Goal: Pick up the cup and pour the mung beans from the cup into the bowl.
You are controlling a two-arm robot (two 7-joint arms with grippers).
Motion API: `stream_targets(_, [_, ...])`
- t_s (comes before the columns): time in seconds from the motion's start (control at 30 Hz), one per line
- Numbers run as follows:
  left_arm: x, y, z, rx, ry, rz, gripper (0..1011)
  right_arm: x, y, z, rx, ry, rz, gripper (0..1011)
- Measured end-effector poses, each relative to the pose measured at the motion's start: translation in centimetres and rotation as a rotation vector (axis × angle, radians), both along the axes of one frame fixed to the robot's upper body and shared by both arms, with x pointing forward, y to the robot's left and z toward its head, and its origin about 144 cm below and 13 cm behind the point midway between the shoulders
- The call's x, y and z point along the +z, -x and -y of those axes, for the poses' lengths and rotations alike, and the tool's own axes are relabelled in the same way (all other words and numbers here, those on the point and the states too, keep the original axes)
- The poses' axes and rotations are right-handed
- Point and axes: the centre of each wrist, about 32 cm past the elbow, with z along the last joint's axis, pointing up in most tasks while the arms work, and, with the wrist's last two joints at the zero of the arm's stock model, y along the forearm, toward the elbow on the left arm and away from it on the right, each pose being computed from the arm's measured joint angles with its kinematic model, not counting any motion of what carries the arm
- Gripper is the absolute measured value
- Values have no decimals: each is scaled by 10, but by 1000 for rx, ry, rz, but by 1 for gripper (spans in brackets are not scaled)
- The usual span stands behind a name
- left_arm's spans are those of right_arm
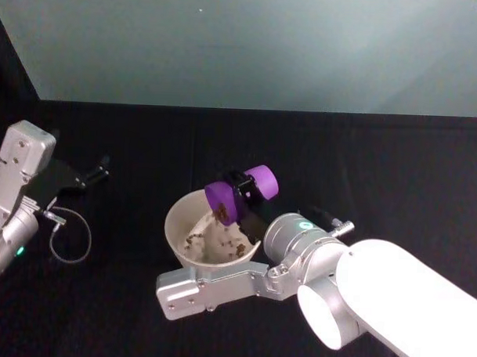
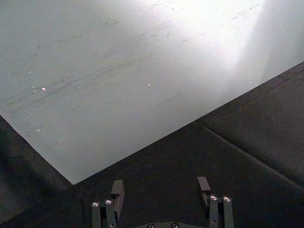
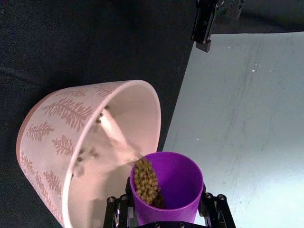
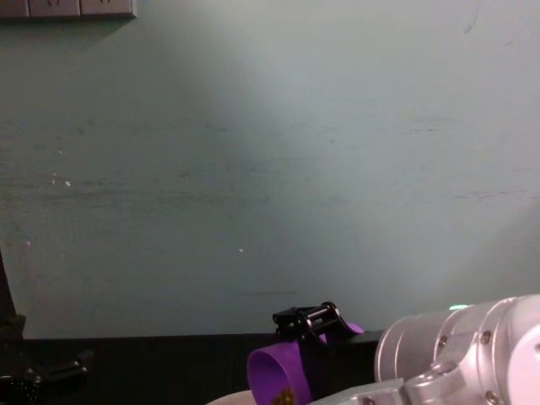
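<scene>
The cup (image 3: pixel 178 180) is bright purple all over, and the mung beans (image 3: pixel 146 183) in it are olive green. The bowl (image 3: pixel 61 118) is pale pinkish-white outside, printed with brownish-pink fern sprigs, and plain cream inside. The table cloth (image 1: pixel 395 168) is black, the wall (image 1: pixel 267 46) a pale grey-green. The right arm (image 1: pixel 391 301) is white and silver, with 1 small green light.

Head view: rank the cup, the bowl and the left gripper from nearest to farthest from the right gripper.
1. The cup, tipped, clamped in the right gripper.
2. The bowl, just below, toward the robot's left.
3. The left gripper, open, far off on the left.
</scene>
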Motion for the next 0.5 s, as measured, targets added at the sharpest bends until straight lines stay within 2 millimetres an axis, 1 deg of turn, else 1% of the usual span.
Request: stream_targets(0.5, [0,0,0,0,0,0,1000,1,-1,-2,1,10,2,726])
